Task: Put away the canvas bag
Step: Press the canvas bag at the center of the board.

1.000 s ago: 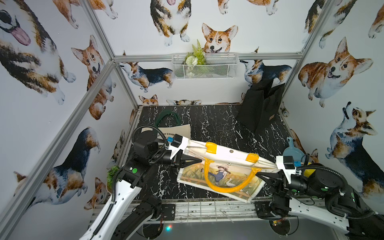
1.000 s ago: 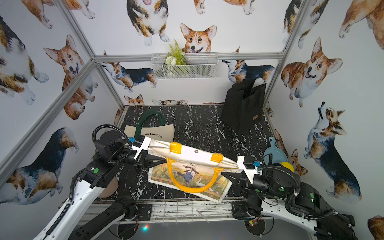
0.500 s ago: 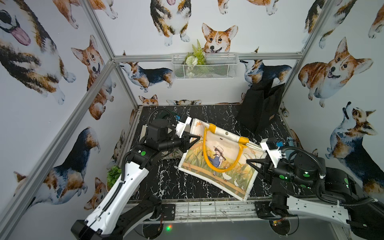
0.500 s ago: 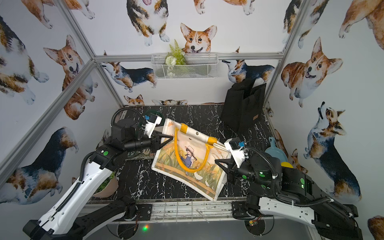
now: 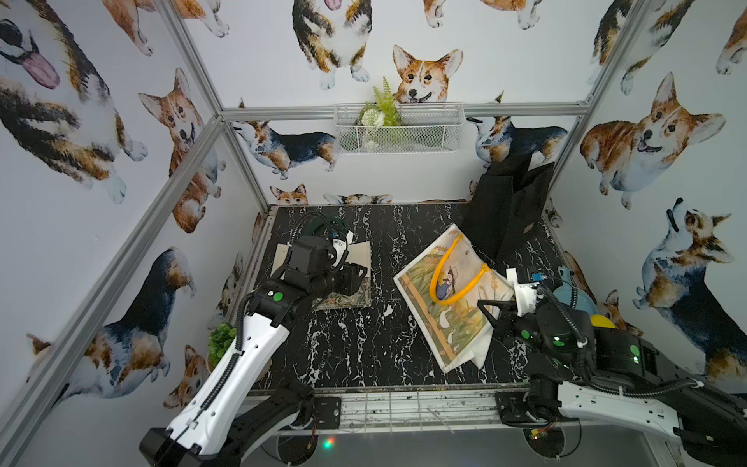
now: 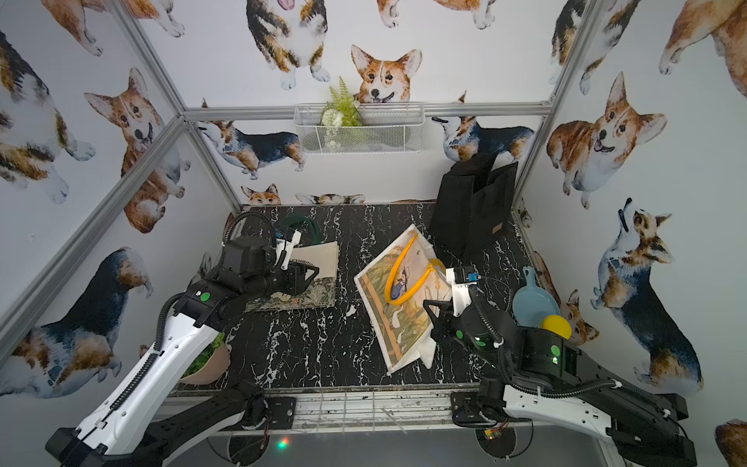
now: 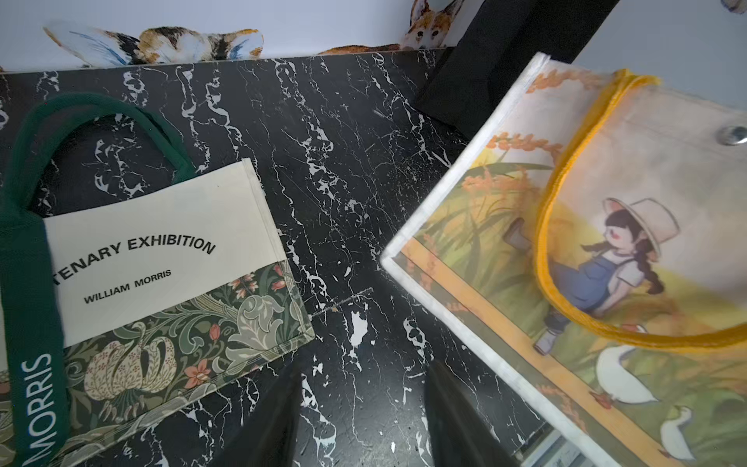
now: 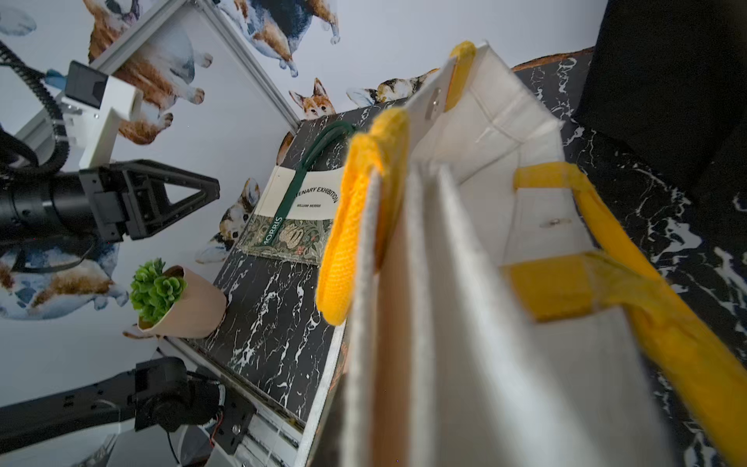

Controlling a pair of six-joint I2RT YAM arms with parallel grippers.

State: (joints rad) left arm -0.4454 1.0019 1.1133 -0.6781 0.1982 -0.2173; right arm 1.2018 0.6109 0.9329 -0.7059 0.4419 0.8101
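left arm: rises from the near-left base and bends over the plant pot point(image 6: 210, 364); the wrist hangs above the printed tote point(image 7: 161, 242).
left gripper point(image 6: 309, 275): jaws parted, nothing between them. Tips point toward the table's middle, over the tote's edge nearest the canvas bag.
right arm: comes in low from the near-right with the elbow folded, wrist just beside the bag's right side.
right gripper point(image 5: 485, 307): clamped on the canvas bag's rim. In the wrist view, fabric hides the fingers.
canvas bag point(image 5: 456, 319): right of centre on the table point(image 5: 355, 347), tilted, with the girl-and-geese print facing up and left. Its mouth gapes toward the right wrist. One yellow handle point(image 5: 432, 279) lies looped on the print.
black bag point(image 5: 509, 210): upright in the far-right corner, directly behind the canvas bag's high corner. Can't tell if they touch.
tote: flat on the left side, green handles toward the back wall.
behind right arm: blue pan point(image 6: 533, 299) with yellow ball point(image 6: 556, 325) against the right wall.
back wall: wire basket point(image 5: 424, 137) with a fern.
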